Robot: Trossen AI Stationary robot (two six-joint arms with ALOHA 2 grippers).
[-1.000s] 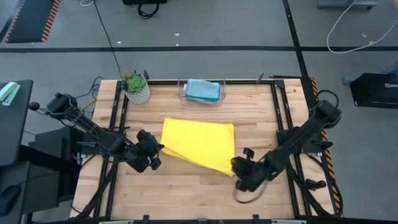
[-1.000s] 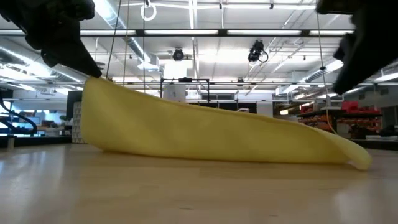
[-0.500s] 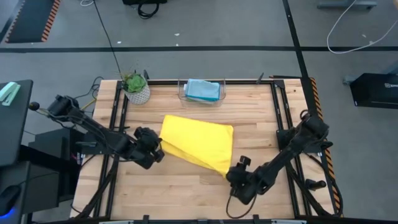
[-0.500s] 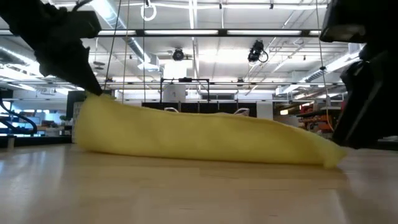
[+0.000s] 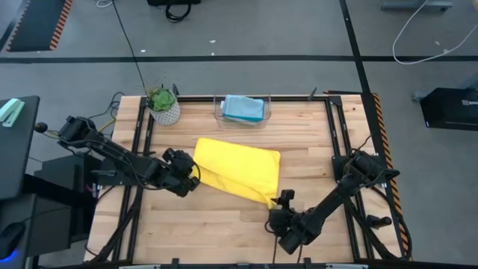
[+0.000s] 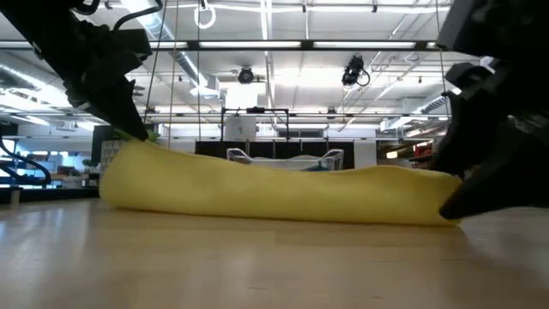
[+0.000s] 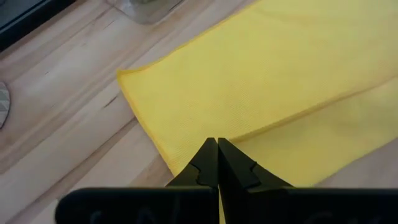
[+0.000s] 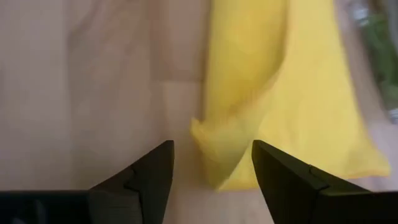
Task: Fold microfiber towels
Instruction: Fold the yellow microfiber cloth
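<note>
A yellow towel lies partly folded over itself in the middle of the table. My left gripper is shut on its left end, which stands raised in the low view. My right gripper is open and low over the table at the towel's near right corner. That corner lies just ahead of the two fingers without touching them. A light blue towel lies in a clear bin at the back. My left gripper pinches the yellow towel between its two shut fingers at the edge of the folded-over upper layer, at the towel's left end. The fingers slant down from the table's left. That end is held up off the wood, and the towel beyond it lies slack on the table.
A clear bin stands at the back middle, and a potted plant at the back left. Bare wood shows along the near edge and on the right side. Black frame rails run along both sides of the table.
My right gripper has sunk and gone toward the near edge and a little left, rolling as it went, and now stands low at the towel's near right corner. My left gripper has sunk a little toward the towel; the towel's raised left end is lower, its right end drawn in.
</note>
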